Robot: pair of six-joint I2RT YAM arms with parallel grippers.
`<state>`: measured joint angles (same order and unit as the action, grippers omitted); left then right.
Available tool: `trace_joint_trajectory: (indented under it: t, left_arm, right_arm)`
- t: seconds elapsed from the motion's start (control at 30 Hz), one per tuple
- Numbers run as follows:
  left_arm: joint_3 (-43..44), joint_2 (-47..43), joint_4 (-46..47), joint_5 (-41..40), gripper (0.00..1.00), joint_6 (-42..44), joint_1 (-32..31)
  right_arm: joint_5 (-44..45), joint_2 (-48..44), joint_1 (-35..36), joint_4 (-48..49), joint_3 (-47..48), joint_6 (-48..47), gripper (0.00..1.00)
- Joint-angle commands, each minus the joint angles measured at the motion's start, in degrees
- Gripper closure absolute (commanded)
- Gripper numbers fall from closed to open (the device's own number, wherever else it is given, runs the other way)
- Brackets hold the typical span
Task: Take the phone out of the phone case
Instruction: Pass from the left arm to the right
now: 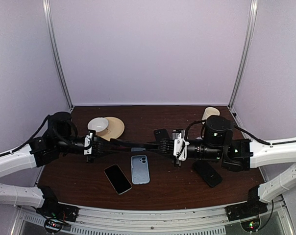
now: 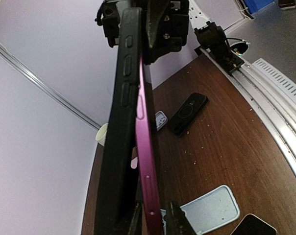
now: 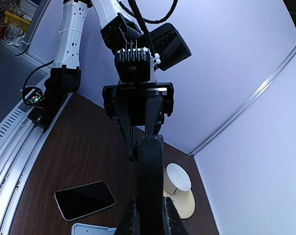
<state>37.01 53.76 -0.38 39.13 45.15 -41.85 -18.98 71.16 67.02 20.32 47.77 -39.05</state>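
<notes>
A black phone case (image 2: 119,122) with a magenta phone (image 2: 147,161) partly peeled out of it hangs edge-on between my two grippers, above the table's middle (image 1: 133,143). My left gripper (image 2: 155,220) is closing on the phone's magenta edge, with the case wall just outside its left finger. My right gripper (image 3: 150,218) is shut on the other end of the black case (image 3: 151,181). In the top view the left gripper (image 1: 108,143) and the right gripper (image 1: 158,145) face each other. The phone's face is hidden.
On the table under the grippers lie a pale blue empty case (image 1: 139,169) and a black-screened phone (image 1: 117,178). Another black case (image 1: 207,173) lies at the right, a dark one (image 1: 161,133) behind. A white bowl (image 1: 98,124) on a tan plate (image 1: 116,128) stands at the back left, a cup (image 1: 210,113) at the back right.
</notes>
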Motion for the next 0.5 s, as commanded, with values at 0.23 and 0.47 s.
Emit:
trace_joint_trajectory:
  t: [0.23,0.47]
  left_arm:
    - [0.48,1.6,5.48,-8.1,1.0,-1.06,-0.14]
    - [0.58,1.96,4.23,-8.52,1.0,1.26,-0.24]
  right_arm:
    - [1.44,0.11,3.32,9.48,-0.01,3.63,1.0]
    - [10.32,-4.27,5.88,6.76,-7.07,13.22,0.4]
